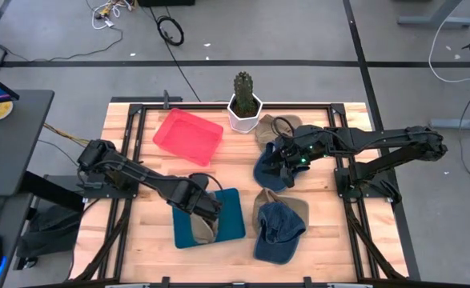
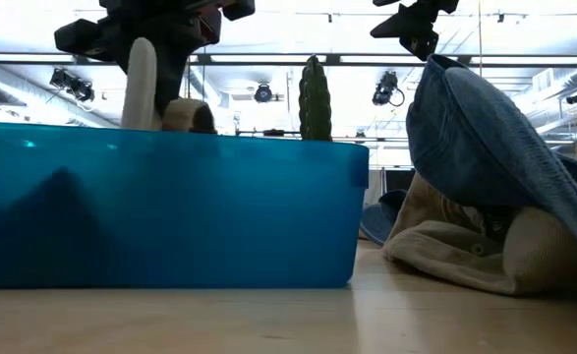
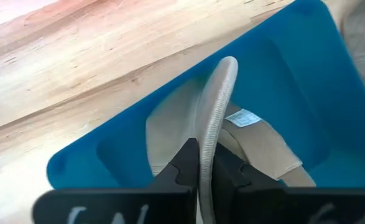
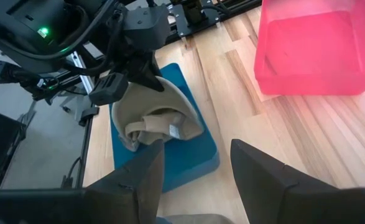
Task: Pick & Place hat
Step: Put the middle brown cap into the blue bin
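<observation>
My 2 fingers [image 4: 266, 177] stand apart over the wood table [image 4: 306, 134]. Past them my left gripper [image 4: 146, 73] pinches a tan hat [image 4: 154, 118] by its brim in the blue bin [image 4: 198, 152]. A pink bin [image 4: 309, 46] sits beyond.

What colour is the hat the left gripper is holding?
Beige hat, held over the blue bin; clearest in the right wrist view.

- A light wooden plank worktop [image 1: 138, 152] in a black frame.
- A red tray [image 1: 188, 136] lies toward the far side.
- A white pot [image 1: 244, 114] with a green cactus [image 1: 243, 87] stands just beside the red tray.
- A blue tray [image 1: 233, 214] lies near the front.
- Two caps lie just beside the blue tray: a denim cap [image 1: 281, 232] on top of a tan cap [image 1: 297, 206].
- Another tan cap [image 1: 268, 128] lies beside the pot.
</observation>
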`<state>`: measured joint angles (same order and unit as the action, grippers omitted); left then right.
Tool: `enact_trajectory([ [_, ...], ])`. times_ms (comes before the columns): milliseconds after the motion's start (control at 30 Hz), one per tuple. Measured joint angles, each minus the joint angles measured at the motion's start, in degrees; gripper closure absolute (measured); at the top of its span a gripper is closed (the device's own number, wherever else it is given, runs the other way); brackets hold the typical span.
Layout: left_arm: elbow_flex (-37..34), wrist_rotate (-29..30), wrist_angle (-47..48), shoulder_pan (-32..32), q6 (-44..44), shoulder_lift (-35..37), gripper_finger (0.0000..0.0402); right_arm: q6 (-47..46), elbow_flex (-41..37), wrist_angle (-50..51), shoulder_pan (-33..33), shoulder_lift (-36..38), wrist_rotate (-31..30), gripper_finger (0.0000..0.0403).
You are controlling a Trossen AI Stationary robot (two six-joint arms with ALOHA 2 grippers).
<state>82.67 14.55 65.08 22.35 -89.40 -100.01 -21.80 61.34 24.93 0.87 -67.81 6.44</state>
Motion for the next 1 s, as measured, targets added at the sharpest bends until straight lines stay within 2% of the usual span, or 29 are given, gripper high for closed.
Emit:
enact_trajectory([
  [167,0.11,-2.36,4.94,0.61,-0.4,0.04,0.0389,0.0,0.0,0.0,0.01,0.0,0.0,0.0216],
  [367,0.23,-9.49,16.85,2.42,-0.25,2.03,0.0385,0.02,0.0,0.0,-0.01,0.0,0.0,0.0216],
  [467,1.53,-10.76,21.83,3.19,-0.65,2.62,0.039,0.04,0.0,0.0,-0.01,0.0,-0.02,0.0216],
  [900,2.09,-9.03,20.95,3.13,-1.32,2.51,0.0375,0.46,0.0,-0.04,-0.07,0.0,-1.51,0.0216],
  [1000,2.09,-8.79,20.7,3.28,-1.45,2.51,0.0354,0.46,0.0,-0.04,-0.07,0.0,-1.49,0.0216],
])
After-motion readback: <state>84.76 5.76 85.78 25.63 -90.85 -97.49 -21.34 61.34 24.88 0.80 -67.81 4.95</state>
